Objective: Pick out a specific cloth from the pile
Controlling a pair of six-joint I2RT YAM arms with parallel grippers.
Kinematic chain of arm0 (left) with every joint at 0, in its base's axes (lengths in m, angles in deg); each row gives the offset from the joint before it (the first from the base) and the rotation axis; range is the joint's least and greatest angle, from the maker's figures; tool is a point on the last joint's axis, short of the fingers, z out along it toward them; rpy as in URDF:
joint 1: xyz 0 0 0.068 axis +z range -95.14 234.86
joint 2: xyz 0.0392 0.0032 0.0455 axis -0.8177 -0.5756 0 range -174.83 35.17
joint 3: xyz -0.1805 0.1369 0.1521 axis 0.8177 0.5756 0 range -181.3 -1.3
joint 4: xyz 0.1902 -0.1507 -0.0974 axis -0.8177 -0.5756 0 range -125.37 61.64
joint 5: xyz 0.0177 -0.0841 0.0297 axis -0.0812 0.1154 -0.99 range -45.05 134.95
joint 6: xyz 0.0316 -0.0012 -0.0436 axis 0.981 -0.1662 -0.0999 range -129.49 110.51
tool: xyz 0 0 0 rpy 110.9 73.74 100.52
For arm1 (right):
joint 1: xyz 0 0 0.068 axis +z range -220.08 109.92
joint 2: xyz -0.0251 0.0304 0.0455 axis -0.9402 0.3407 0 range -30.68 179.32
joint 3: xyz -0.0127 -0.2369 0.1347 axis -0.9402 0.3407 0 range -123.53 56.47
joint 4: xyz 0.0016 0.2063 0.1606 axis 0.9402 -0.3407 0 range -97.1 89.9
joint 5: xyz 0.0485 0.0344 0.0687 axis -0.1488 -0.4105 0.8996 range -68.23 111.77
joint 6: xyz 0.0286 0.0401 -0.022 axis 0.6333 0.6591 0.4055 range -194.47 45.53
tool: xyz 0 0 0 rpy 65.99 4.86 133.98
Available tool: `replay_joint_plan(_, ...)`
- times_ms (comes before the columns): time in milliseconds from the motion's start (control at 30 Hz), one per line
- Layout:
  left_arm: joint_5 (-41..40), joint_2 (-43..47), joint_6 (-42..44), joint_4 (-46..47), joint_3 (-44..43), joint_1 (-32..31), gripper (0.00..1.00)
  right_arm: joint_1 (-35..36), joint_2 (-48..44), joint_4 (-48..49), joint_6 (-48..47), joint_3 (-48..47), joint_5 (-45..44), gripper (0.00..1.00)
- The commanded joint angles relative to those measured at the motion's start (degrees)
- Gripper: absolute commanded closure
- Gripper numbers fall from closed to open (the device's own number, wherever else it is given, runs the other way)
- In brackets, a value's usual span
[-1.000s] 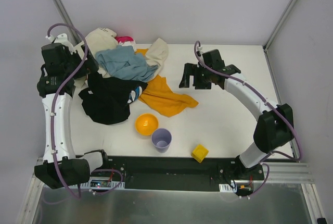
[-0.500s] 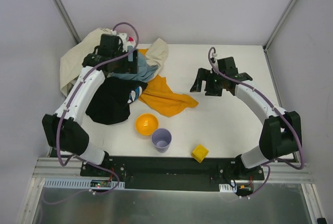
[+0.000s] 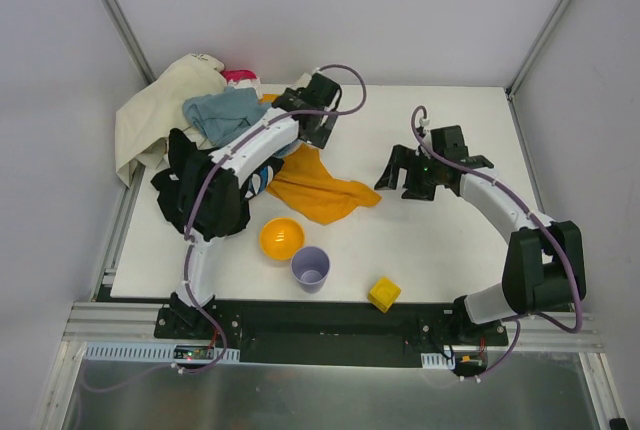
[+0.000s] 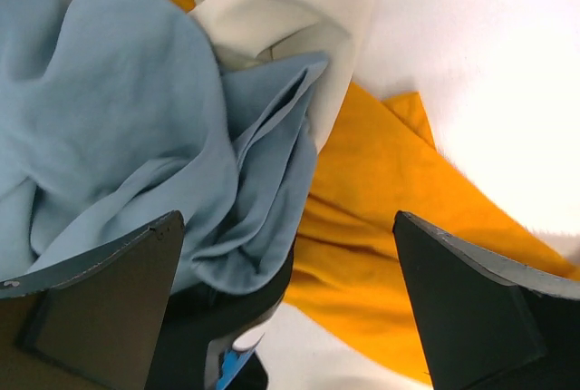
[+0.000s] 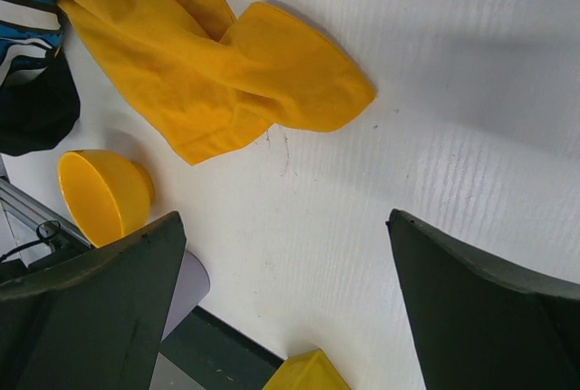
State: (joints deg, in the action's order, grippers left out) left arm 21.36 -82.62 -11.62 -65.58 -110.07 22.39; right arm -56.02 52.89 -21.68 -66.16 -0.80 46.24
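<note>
The orange-yellow cloth (image 3: pixel 320 190) lies crumpled on the white table, its far end tucked under the pile (image 3: pixel 215 150) of cream, blue-grey and black garments. My left gripper (image 3: pixel 308 138) is open and empty, hovering over the seam where the blue-grey garment (image 4: pixel 118 127) meets the cloth (image 4: pixel 399 227). My right gripper (image 3: pixel 400 182) is open and empty, above bare table just right of the cloth (image 5: pixel 217 82).
An orange bowl (image 3: pixel 282 238), a purple cup (image 3: pixel 310 268) and a yellow block (image 3: pixel 384 293) stand near the front edge. A cream garment (image 3: pixel 140 120) hangs over the table's left edge. A bit of pink (image 3: pixel 240 77) shows at the back.
My left arm has swung from the pile's far left across to its right side, over the orange-yellow cloth. My right gripper has moved a little right and nearer. The cream garment now lies spread at the left.
</note>
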Motion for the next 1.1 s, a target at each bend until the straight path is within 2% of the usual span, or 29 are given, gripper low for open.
replay_joint_plan(0,-12.4,-6.6,4.2,-2.8,-8.0,-2.2,0.01,-0.7,-2.4,2.3,-0.1,0.7,2.1,0.04)
replay_joint_plan(300,-21.2,-18.2,6.8,-3.0,-14.8,-2.9,0.01,-1.3,-0.2,2.7,-0.3,1.3,3.0,0.04)
replay_joint_plan(600,-16.1,-23.7,5.2,-3.0,-19.6,-1.1,0.01,-1.4,0.4,2.7,-0.1,1.0,4.4,0.04)
replay_joint_plan(667,-15.5,-24.3,4.9,-2.9,-20.3,-0.3,0.06,-1.4,0.5,2.9,0.1,1.1,4.7,0.04)
replay_joint_plan(733,-15.6,-24.9,4.8,-2.9,-20.8,0.3,0.16,-1.3,0.6,2.9,0.1,1.2,4.8,0.04)
replay_joint_plan(800,-16.0,-25.2,4.8,-2.8,-21.0,0.9,0.34,-1.5,0.6,2.9,0.0,1.3,4.6,0.04)
replay_joint_plan(833,-15.5,-25.0,4.7,-2.7,-21.1,1.3,0.48,-1.3,0.6,2.9,0.2,1.3,4.7,0.04)
replay_joint_plan(1000,-12.4,-22.9,3.2,-2.3,-19.7,3.7,0.90,-1.3,0.9,3.7,0.6,1.3,5.4,0.04)
replay_joint_plan(1033,-12.1,-22.4,3.0,-2.3,-19.5,4.3,0.97,-1.3,1.0,3.7,0.6,1.3,5.6,0.04)
replay_joint_plan(1067,-12.1,-21.6,2.8,-2.4,-19.0,4.7,1.00,-1.3,0.9,3.7,0.6,1.2,5.8,0.04)
